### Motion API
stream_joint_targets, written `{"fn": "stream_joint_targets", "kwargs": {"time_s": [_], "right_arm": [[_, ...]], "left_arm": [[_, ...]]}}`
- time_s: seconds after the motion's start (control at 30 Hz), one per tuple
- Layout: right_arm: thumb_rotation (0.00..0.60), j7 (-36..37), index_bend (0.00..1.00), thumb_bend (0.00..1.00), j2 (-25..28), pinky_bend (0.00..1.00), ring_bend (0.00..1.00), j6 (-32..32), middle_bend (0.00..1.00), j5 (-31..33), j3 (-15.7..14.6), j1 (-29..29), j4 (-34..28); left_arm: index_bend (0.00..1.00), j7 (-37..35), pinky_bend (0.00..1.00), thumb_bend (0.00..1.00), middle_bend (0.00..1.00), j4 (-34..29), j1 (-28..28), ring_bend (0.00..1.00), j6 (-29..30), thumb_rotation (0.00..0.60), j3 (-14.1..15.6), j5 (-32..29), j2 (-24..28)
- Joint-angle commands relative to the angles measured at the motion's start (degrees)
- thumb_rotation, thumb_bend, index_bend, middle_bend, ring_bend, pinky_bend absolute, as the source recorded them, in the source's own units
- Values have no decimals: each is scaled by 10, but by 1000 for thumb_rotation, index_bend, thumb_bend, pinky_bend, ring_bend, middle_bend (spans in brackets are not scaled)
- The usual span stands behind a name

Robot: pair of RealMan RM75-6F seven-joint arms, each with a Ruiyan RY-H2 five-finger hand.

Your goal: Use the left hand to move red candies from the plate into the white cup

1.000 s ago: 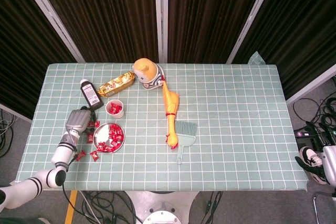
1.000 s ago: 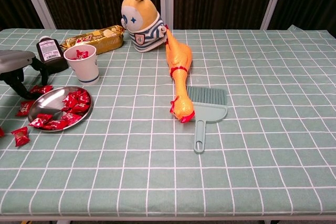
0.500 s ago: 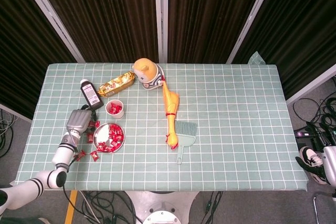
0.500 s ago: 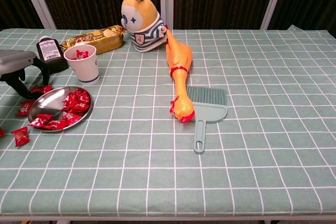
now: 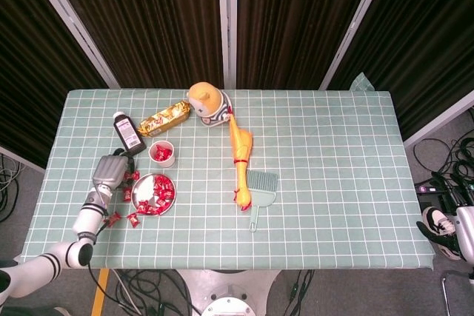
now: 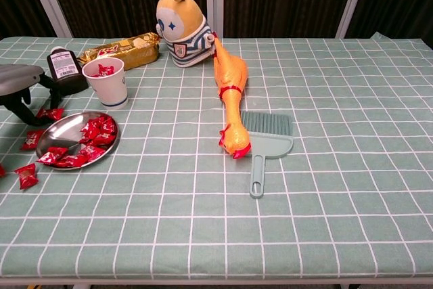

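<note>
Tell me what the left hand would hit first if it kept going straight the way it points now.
Probably the dark bottle: the left hand points up the table toward it, with the loose candies below its fingers. Depth is unclear.

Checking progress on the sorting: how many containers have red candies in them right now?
2. The white cup beside the dark bottle, and the metal plate in front of it. More candies lie loose beside the plate.

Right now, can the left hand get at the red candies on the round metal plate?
Probably yes. The left hand rests just left of the round metal plate, and nothing stands between it and the red candies; only loose candies lie below it.
</note>
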Motion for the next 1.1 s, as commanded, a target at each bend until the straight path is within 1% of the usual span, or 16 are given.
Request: {"fn": "stream_joint_targets", "kwargs": {"time_s": [0.03, 0.1, 0.33, 0.47, 0.6, 0.73, 0.93, 1.1], "right_arm": [[600, 0, 100, 101, 0, 336, 80, 0, 240, -1, 0, 0, -1], [600, 0, 100, 101, 0, 336, 80, 1, 240, -2, 0, 0, 0], [600, 3, 100, 101, -2, 336, 80, 1, 240, -7, 0, 2, 1], [600, 5, 100, 101, -2, 336, 80, 1, 240, -7, -1, 2, 3], [600, 7, 100, 101, -3, 336, 80, 3, 240, -8, 0, 2, 4], [600, 10, 100, 101, -3, 336, 80, 2, 240, -5, -1, 1, 8], [600, 16, 100, 101, -5, 336, 80, 2, 240, 2, 0, -1, 15], [600, 20, 100, 101, -6, 336, 80, -2, 240, 5, 1, 0, 19]], "left_arm": [[618, -7, 399, 341, 281, -17, 7, 171, 14, 600, -4, 5, 13], [617, -10, 400, 345, 282, -40, 14, 171, 32, 600, -8, 9, 30], [616, -12, 399, 348, 282, -144, 38, 171, 121, 600, -27, 41, 96], [614, -16, 394, 347, 282, -188, 32, 171, 140, 600, -42, 59, 118], [612, -20, 393, 347, 282, -207, 8, 172, 124, 600, -56, 66, 121], [612, -8, 393, 348, 282, -186, -27, 171, 91, 600, -68, 57, 102], [611, 22, 392, 346, 282, -157, -67, 171, 42, 600, -73, 21, 73], [601, 46, 393, 346, 282, -144, -83, 171, 16, 600, -68, -7, 61]]}}
